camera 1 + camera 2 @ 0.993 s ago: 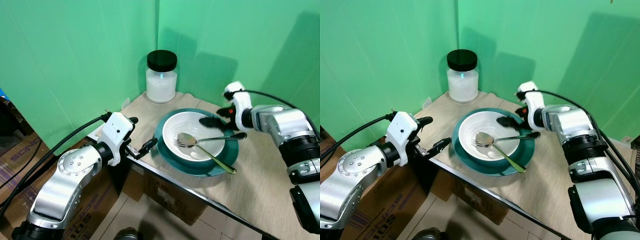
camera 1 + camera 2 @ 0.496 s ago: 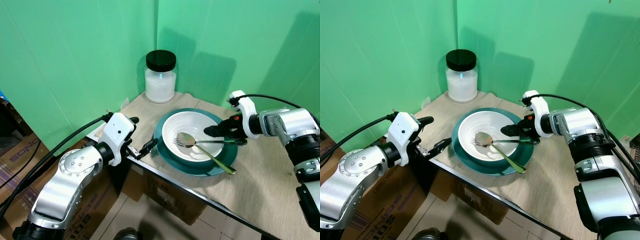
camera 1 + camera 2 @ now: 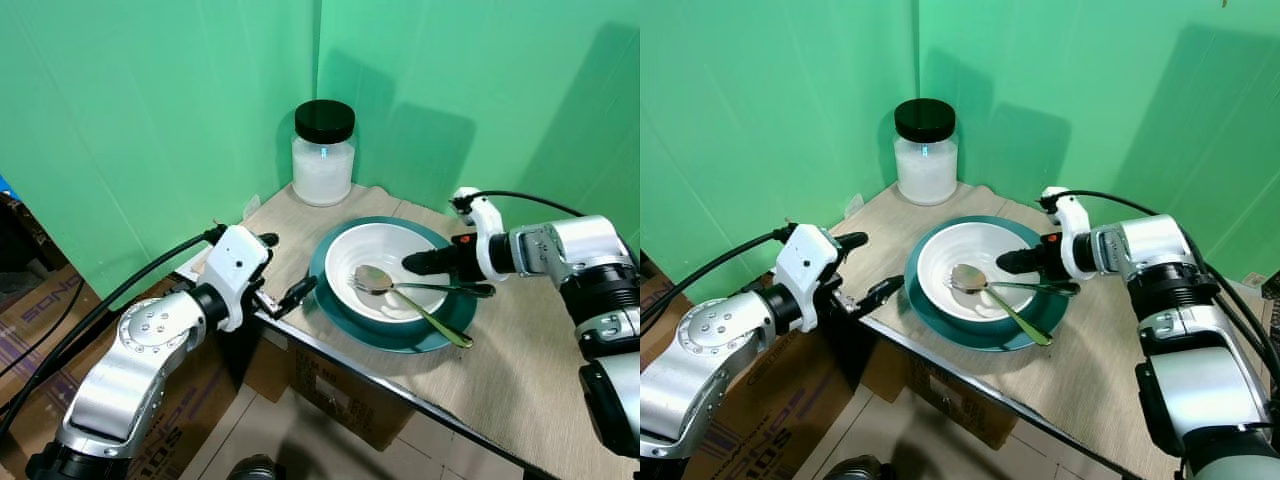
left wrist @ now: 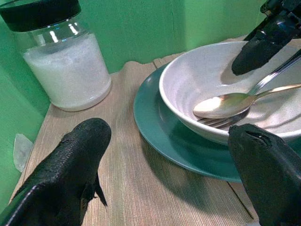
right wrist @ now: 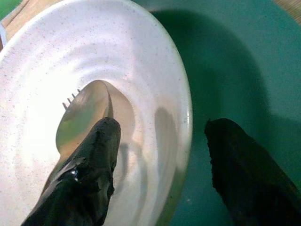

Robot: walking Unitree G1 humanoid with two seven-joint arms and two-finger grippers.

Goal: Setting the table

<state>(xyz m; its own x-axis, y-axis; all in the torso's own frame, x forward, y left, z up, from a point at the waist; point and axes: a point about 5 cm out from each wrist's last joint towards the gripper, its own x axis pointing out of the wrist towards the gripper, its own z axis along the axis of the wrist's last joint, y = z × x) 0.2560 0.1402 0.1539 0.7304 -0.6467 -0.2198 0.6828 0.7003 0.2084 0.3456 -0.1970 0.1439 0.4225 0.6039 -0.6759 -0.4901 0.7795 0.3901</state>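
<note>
Green backdrop on two sides, wooden tabletop [image 3: 520, 370] wedged into the corner, cardboard boxes on the floor below.

Jar [image 3: 322, 153], black lid, white contents, stands at the far corner, well apart from the place setting, prob. parked there out of the way.

Plate [image 3: 345, 318], teal, sits near the front edge w/ the white bowl [image 3: 375, 251] stacked on its middle. Spoon [image 3: 372, 278] and fork [image 4: 221, 123] both lie inside the bowl, heads down in the basin, handles leaning out over the rim toward the robot's right. Gold spoon handle crosses the plate edge; fork tines peek from under the spoon head. Cutlery in the bowl isn't a finished setting, so my guess is it needs to come out and go beside the plate.

Right hand [image 5: 157, 155] is at the bowl's right rim, fingers parted, holding nothing. One finger [image 5: 94, 169] is inside over the handles, the other outside over the plate, so it straddles the rim. Looks lined up to pinch the bowl's rim, since that's what is between the fingers.

Left hand [image 3: 290, 297] hovers off the tabletop's front-left corner, just beside the plate, open and empty. Prob. waiting, or ready to steady the plate.
</note>
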